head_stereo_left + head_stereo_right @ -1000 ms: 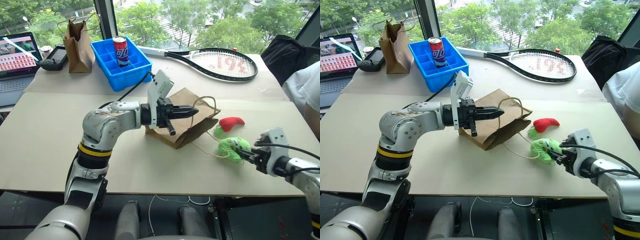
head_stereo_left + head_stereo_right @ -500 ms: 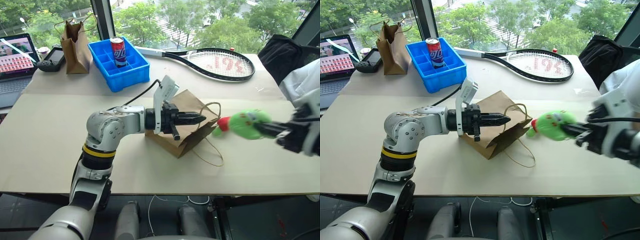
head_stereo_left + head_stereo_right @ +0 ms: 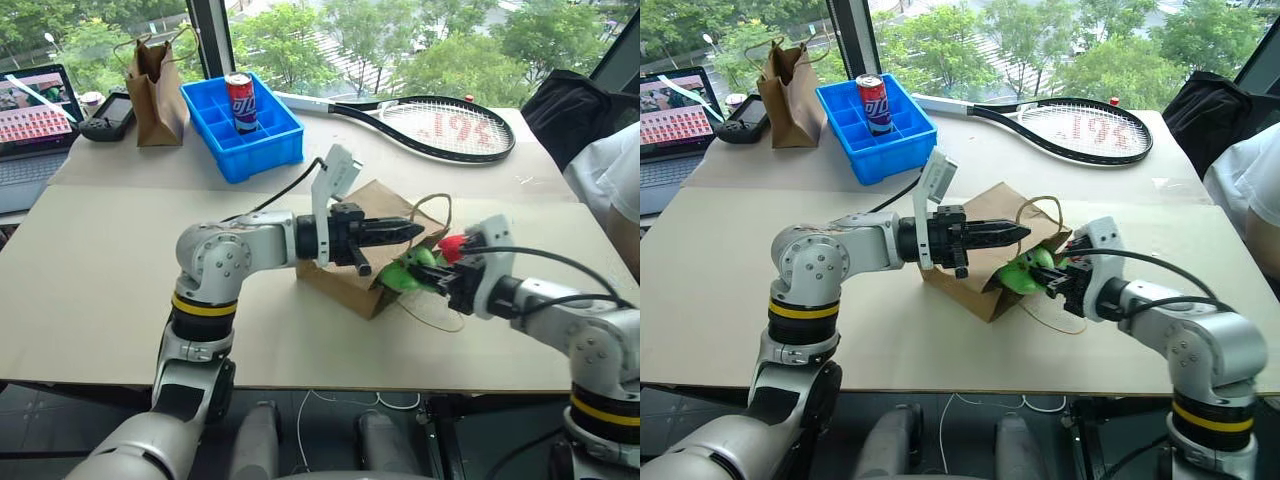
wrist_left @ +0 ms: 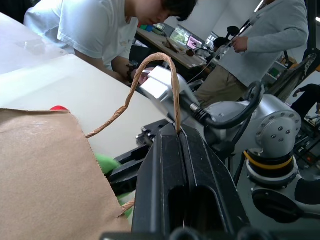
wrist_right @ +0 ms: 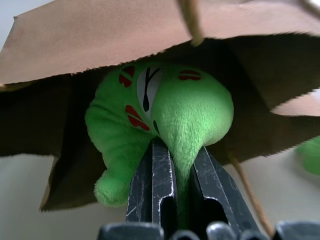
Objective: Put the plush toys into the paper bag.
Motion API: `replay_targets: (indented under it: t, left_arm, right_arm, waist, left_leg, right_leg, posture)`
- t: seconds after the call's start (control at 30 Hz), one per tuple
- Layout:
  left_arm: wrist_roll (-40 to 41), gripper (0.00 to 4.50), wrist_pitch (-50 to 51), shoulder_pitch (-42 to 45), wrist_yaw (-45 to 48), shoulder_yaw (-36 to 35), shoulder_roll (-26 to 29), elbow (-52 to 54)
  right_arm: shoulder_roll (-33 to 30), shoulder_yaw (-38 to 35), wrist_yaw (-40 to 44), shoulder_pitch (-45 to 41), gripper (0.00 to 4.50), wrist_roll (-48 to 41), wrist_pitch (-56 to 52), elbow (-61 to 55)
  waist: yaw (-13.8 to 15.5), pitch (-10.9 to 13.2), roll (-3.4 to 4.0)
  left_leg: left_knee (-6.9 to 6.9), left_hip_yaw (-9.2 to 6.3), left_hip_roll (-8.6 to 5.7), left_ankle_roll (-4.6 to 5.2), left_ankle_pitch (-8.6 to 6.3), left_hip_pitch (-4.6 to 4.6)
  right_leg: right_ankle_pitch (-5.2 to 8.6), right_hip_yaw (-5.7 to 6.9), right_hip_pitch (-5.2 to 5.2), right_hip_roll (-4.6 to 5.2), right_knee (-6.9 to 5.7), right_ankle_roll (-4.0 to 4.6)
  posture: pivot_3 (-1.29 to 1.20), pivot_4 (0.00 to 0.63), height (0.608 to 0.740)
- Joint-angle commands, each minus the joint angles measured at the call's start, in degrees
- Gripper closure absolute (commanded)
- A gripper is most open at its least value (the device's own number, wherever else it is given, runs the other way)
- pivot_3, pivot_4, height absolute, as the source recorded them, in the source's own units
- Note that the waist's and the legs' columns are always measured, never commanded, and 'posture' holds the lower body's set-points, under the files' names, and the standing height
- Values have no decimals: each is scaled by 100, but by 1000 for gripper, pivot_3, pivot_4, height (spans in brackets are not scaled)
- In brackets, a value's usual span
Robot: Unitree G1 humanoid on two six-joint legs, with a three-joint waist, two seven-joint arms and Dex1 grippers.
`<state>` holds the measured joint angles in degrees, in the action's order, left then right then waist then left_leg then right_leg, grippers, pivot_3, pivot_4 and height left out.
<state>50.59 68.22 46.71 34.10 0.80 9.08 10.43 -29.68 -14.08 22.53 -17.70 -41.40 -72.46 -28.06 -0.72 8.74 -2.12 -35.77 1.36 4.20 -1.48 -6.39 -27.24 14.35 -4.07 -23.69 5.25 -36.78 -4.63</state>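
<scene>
The bag [image 3: 368, 268] lies on its side on the table [image 3: 100, 260], mouth toward the right gripper [image 3: 1052, 281]. The left gripper [image 3: 412, 231], clenched on a cord handle [image 4: 150, 80], holds the upper lip raised so the mouth gapes just below its fingertips.

The green toy [image 5: 165, 115] is pinched by a fold of its plush between the right gripper's fingers [image 5: 155, 175] and sits straight ahead of them, at the mouth and partly under the raised lip. The chili [image 3: 453, 245] lies on the table just beyond the right gripper, outside the bag.

The step in hand looks like inserting the first toy. Next, the right gripper probably needs to push deeper before letting go, so the toy clears the lip, while the left keeps the mouth lifted; then withdraw and fetch the chili.
</scene>
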Motion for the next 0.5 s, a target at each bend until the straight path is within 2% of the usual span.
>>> replay_targets:
  t: [0.03,0.1,0.2,0.33,0.43,0.5]
  left_arm:
    - [218,4500,-17,88,-91,-114,-79,201]
    - [251,4500,-36,96,-125,-113,-87,200]
    - [231,4500,-83,99,-135,-74,-43,217]
    - [209,4500,-127,73,-185,-84,-24,222]
    - [183,4500,-183,64,-199,-66,-1,221]
    - [138,4500,-241,56,-187,-28,40,225]
  right_arm:
    - [454,224,-262,-122,4471,239,538,235]
    - [646,325,-319,-137,4471,302,671,336]
    - [1485,341,-584,-176,4471,243,1003,731]
    - [2135,460,-749,-139,4471,325,1252,1144]
    - [3121,-280,-1167,-403,4471,-326,1668,1621]
    - [3334,-282,-1177,-496,4471,-243,1878,1879]
  waist:
    - [0,0,0]
    - [-3,0,1]
    - [-13,0,1]
    - [-27,-1,2]
    - [-17,-1,2]
    - [-18,0,3]
  left_leg:
    - [-1,-2,1,0,0,1]
    - [0,-2,0,0,0,1]
    - [1,-2,0,0,0,1]
    - [5,-4,2,0,0,1]
    - [4,-4,1,0,0,-1]
    - [5,-4,2,-1,0,-1]
  right_leg:
    - [0,1,1,-1,-1,0]
    - [0,1,-1,-2,-2,0]
    - [-1,1,-1,-2,-2,0]
    - [-1,1,-6,-5,-8,0]
    - [-1,2,-7,-5,-7,0]
    - [-2,2,-10,-5,-10,1]
  posture:
    - [0,150,731]
    - [0,150,731]
    - [0,150,731]
    - [0,150,731]
    - [0,150,731]
    - [0,150,731]
